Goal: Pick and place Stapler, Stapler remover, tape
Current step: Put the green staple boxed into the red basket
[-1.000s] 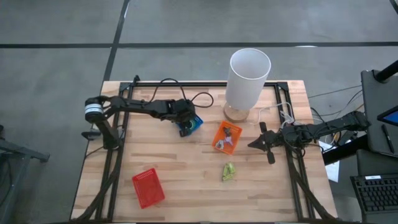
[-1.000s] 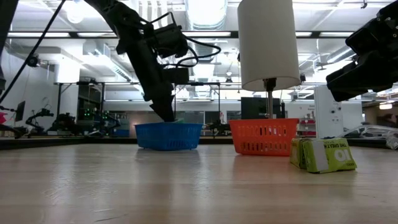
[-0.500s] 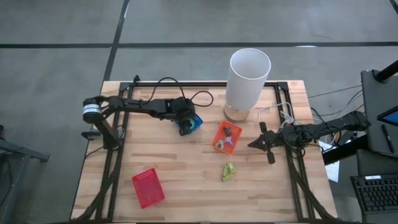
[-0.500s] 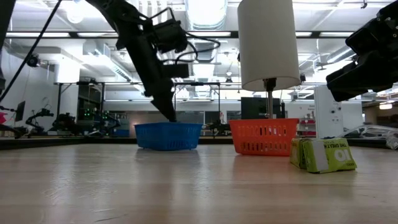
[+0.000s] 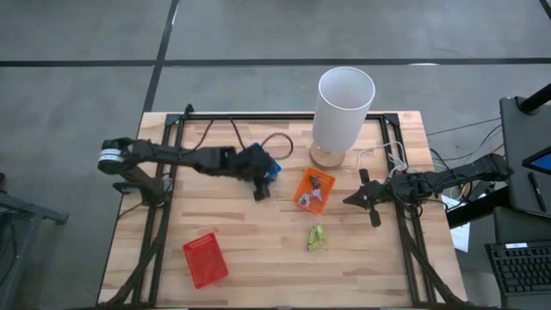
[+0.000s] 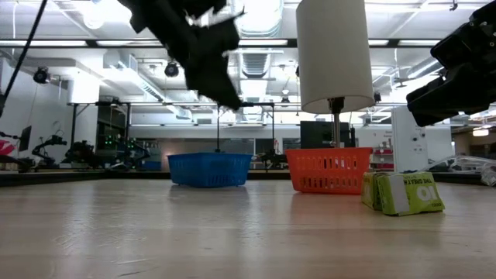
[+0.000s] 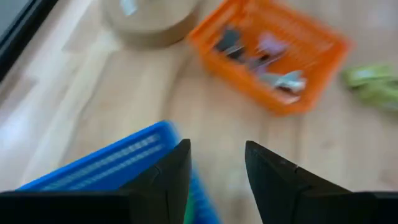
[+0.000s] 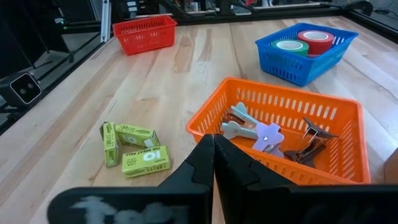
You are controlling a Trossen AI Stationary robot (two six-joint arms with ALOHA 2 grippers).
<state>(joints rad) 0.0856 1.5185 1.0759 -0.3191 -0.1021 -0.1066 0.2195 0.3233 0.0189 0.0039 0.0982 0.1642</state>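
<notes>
- Fingers (image 7: pixel 214 163) of the left gripper, spread and empty, hover by the blue plastic basket (image 8: pixel 306 59) holding red and green-faced tape rolls (image 8: pixel 317 41).
- Orange mesh basket (image 5: pixel 313 190) lies toward 3 o'clock.
- Right gripper (image 5: pixel 365 198) waits pressed shut, nearer the green staple boxes (image 5: pixel 316 238).

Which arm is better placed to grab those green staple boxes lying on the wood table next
Probably the right. The right gripper, fingers shut, hangs beside the orange basket, nearer to the green staple boxes. The left gripper, empty and open, sits by the blue basket, farther off.
</notes>
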